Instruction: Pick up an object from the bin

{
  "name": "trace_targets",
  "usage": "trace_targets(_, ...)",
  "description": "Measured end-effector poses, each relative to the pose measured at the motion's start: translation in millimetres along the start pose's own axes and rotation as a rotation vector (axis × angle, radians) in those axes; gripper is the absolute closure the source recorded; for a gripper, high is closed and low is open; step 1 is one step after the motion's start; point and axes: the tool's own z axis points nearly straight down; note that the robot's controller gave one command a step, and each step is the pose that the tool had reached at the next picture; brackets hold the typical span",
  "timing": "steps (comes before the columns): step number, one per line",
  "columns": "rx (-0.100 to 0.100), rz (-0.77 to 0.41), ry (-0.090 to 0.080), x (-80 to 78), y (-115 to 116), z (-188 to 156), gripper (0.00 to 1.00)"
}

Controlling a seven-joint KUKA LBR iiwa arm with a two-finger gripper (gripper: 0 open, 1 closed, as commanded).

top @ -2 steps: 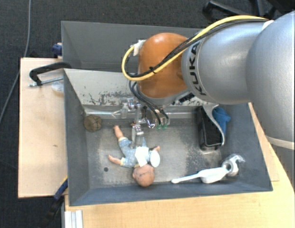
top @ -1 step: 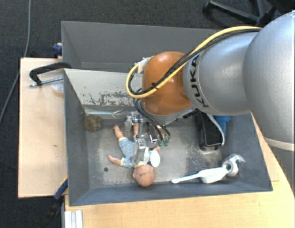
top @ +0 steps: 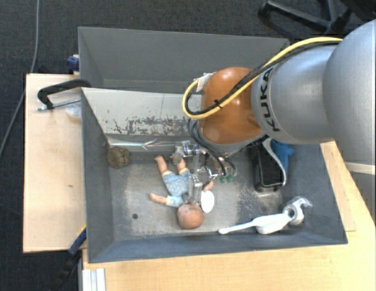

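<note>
**Gripper** (top: 196, 173): One unit, mounted under the arm's orange cover (top: 227, 105). It was low inside the grey metal bin (top: 139, 111), close over the floor. How far it was open could not be told, nor whether it had hold of anything.

**Doll** (top: 176, 190): One small doll with a pale blue garment and a bald tan head. It lay flat on the bin floor, directly beneath the gripper and reaching out from under it. The head lay on the side of the gripper toward the front wall, the legs toward the back wall.

**White oval piece** (top: 207, 202): One, on the front-wall side of the gripper, just beside the doll's head.

**Brown round lump** (top: 118, 157): One, well apart from the gripper on the view's left, at the foot of the back wall.

**Black object with a blue part** (top: 268, 170): One, near the gripper on the view's right, partly covered by the arm.

**White spoon-like utensil** (top: 255, 226): One, well apart from the gripper toward the front right, along the front wall. A clear, silvery piece (top: 296, 211) lay at its far end.
</note>
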Motion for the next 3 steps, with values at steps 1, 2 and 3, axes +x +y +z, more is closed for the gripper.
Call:
trace_targets(1,-0.001,-0.079,-0.004,0.1,-27,10,1.0)
trace_targets(2,-0.001,-0.079,-0.004,0.1,-27,10,1.0)
trace_targets(3,-0.001,-0.109,-0.012,-2.0,-34,-139,1.0)
